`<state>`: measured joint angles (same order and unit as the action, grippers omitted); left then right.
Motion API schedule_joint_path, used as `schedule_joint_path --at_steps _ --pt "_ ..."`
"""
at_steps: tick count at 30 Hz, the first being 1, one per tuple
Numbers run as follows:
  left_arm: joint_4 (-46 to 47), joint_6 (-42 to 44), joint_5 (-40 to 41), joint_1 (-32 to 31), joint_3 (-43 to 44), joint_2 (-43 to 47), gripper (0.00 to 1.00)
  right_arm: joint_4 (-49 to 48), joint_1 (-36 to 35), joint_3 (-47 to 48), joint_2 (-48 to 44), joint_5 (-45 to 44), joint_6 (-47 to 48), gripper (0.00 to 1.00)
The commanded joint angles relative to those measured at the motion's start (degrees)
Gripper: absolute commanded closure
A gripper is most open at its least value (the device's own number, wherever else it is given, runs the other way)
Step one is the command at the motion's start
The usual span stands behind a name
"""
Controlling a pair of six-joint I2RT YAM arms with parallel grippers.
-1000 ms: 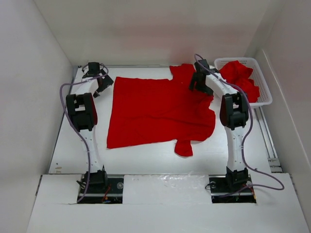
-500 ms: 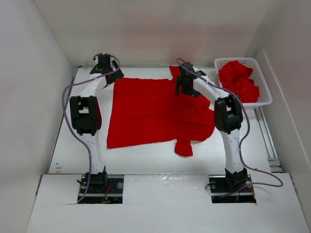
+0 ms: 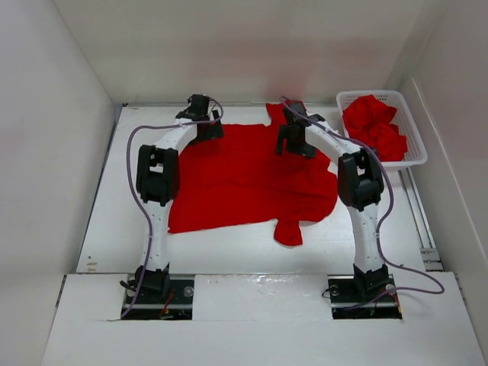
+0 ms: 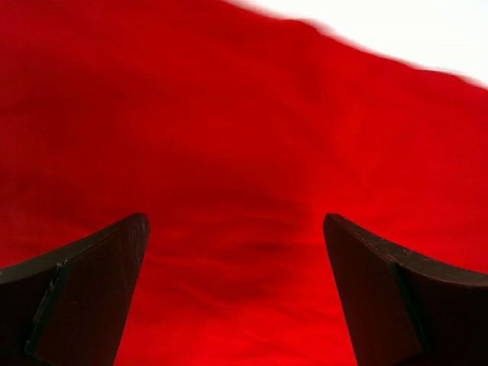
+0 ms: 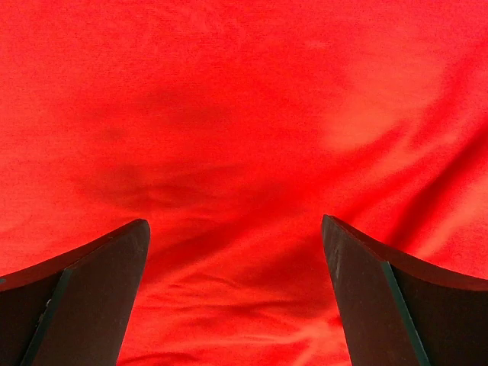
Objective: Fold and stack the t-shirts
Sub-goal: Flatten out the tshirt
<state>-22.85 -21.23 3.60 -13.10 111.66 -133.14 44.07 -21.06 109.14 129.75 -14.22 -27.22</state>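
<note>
White worktop (image 3: 130, 221) carries one flat, unfolded t-shirt (image 3: 244, 171); spare t-shirts (image 3: 374, 122) fill the basket (image 3: 419, 152) beside it. Left gripper (image 4: 236, 229) and right gripper (image 5: 236, 229) hover above it, jaws apart.

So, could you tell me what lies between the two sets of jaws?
Only the spread-out red t-shirt; the top external view shows its cloth spanning from left jaws to right jaws.

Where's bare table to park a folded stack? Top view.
Widest bare patch: the table strip between the left wall and the left arm. A shallower strip runs between the shirt's near edge and the arm bases. A narrow one lies right of the right arm, below the basket. Crowded: centre, under shirt, left gripper and right gripper.
</note>
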Motion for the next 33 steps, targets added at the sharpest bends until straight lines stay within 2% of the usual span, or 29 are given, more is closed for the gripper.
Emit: schedule_joint_path --at_steps 1,4,7,10,14,17,18,20,22,27,32,33 --pt "-2.0 0.3 2.4 3.8 -0.7 1.0 0.01 -1.8 -2.2 4.3 2.6 3.6 0.1 0.00" --pt "-3.2 2.0 5.5 3.8 -0.7 -0.8 0.01 -0.7 -3.6 8.4 6.1 4.4 0.1 0.00" --pt "-5.9 2.5 6.5 5.8 3.2 -4.2 0.01 -0.1 -5.0 13.2 9.6 7.3 0.1 0.00" --pt "-8.3 0.2 2.1 10.5 7.0 -7.5 0.01 -0.1 -5.5 18.5 12.9 10.7 0.1 0.00" --pt "-6.3 -0.4 -1.7 15.6 9.0 -9.1 0.01 -3.5 -5.5 23.0 16.1 15.2 -1.6 0.00" --pt "-7.5 1.7 0.0 16.3 15.4 -12.0 0.01 -7.1 -4.3 26.2 17.9 19.4 -3.1 0.00" --pt "-8.1 1.7 0.8 16.3 19.3 -13.0 0.01 -8.5 -3.5 26.2 18.6 20.4 -4.4 0.05" --pt "-8.6 2.4 0.8 16.3 21.8 -14.5 0.01 -11.0 -2.8 27.3 19.2 20.4 -4.4 0.00" --pt "-7.1 2.4 -2.0 16.3 23.2 -15.1 0.01 -11.7 -2.1 28.5 19.2 22.1 -4.4 0.00" --pt "-4.8 2.4 -5.0 16.3 21.9 -9.6 0.01 -13.0 -1.4 27.5 14.5 20.9 -1.2 0.00" --pt "-4.7 2.4 -5.0 16.3 19.1 -0.2 0.01 -13.0 -2.8 21.0 2.0 16.4 5.2 0.00" --pt "-4.7 2.4 -5.0 16.3 17.7 4.2 0.01 -13.0 -4.0 19.2 -0.2 14.1 5.9 0.00"
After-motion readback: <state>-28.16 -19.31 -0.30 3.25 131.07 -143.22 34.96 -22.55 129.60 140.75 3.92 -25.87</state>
